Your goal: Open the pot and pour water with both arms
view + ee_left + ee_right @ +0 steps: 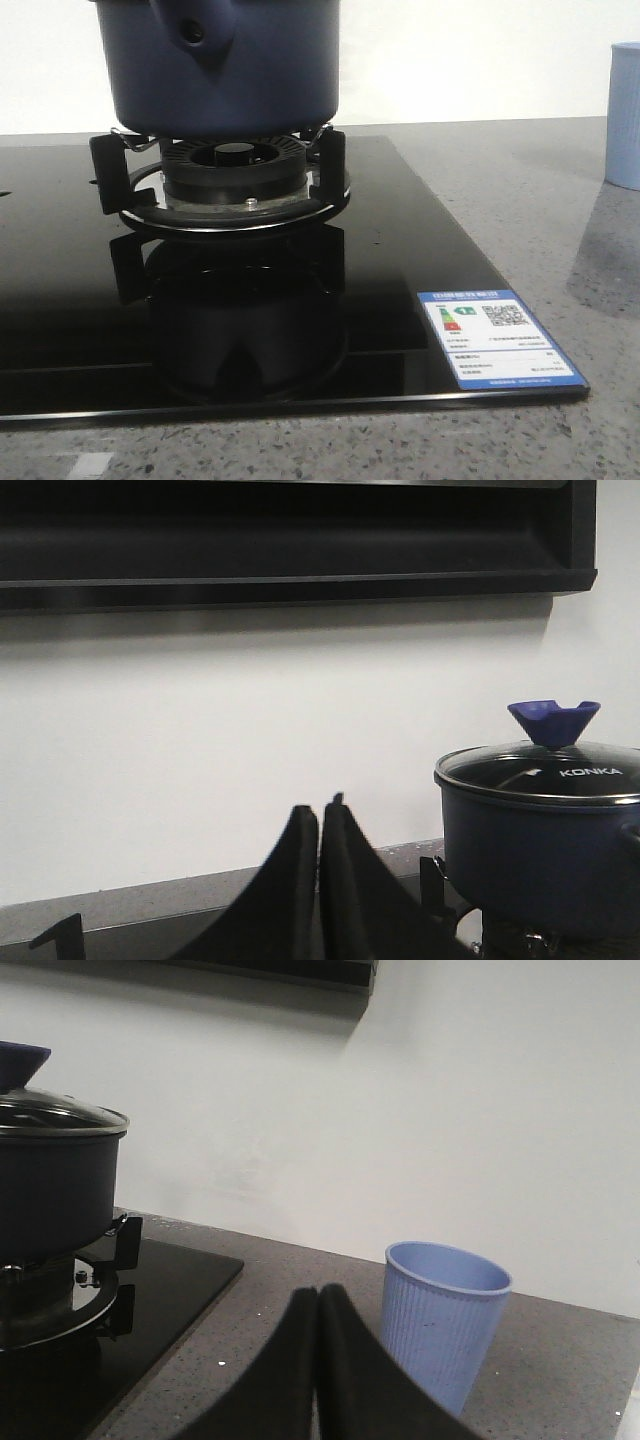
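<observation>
The dark navy-blue pot (225,65) stands on the burner stand of the black glass hob (420,250), its handle stub with a round hole facing the camera. In the left wrist view the pot (540,860) carries a glass lid (545,767) with a blue knob (553,722). It also shows in the right wrist view (50,1190). My left gripper (319,815) is shut and empty, apart from the pot. My right gripper (318,1295) is shut and empty, beside a pale blue ribbed cup (440,1325). Neither gripper shows in the front view.
The pale blue cup (625,115) stands on the grey speckled counter to the right of the hob. A blue and white energy label (497,338) lies on the hob's near right corner. A dark shelf (290,540) hangs on the white wall above.
</observation>
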Robot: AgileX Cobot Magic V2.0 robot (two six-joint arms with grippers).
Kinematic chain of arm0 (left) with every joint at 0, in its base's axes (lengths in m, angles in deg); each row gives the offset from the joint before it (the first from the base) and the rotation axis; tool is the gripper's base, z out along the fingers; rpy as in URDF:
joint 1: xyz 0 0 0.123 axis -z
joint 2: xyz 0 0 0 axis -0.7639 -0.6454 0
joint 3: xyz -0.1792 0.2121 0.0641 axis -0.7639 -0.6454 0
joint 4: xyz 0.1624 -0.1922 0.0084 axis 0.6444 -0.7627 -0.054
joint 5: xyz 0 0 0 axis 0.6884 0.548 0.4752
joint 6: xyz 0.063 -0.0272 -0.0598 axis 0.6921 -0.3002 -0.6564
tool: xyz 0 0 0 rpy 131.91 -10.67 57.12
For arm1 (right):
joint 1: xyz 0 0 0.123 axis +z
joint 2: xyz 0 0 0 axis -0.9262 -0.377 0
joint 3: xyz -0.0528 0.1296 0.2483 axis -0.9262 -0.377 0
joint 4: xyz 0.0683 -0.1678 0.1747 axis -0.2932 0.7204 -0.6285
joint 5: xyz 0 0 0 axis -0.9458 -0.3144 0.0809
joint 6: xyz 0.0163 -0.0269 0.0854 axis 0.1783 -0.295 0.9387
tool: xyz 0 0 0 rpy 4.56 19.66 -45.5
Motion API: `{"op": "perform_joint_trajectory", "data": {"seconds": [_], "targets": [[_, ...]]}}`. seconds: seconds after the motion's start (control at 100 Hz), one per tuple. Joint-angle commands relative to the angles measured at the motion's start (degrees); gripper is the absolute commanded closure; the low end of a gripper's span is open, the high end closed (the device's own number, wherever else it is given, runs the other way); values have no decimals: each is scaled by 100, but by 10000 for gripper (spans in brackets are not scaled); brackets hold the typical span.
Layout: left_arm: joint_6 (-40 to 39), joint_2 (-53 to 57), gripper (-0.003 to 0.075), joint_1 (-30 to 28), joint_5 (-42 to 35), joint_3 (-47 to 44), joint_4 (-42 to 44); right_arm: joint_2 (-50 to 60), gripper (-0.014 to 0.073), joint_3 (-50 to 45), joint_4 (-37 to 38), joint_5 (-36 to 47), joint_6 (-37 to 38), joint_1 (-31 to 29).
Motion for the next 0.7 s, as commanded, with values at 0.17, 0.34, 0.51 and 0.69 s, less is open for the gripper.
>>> {"op": "perform_joint_trajectory", "data": {"seconds": [0.17, 0.34, 0.51, 0.69], "targets": [[-7, 97, 741, -13, -406, 149, -41, -56, 654, 143, -157, -25, -1, 20], [-18, 97, 740, -13, -444, 75, 199, -56, 654, 143, -157, -14, -1, 20], [-1895, 97, 741, -499, -303, -126, 1789, -56, 654, 143, -157, -14, -1, 20], [-2229, 142, 741, -1478, -124, -723, 1817, -56, 654, 143, -157, -14, -1, 20]]}}
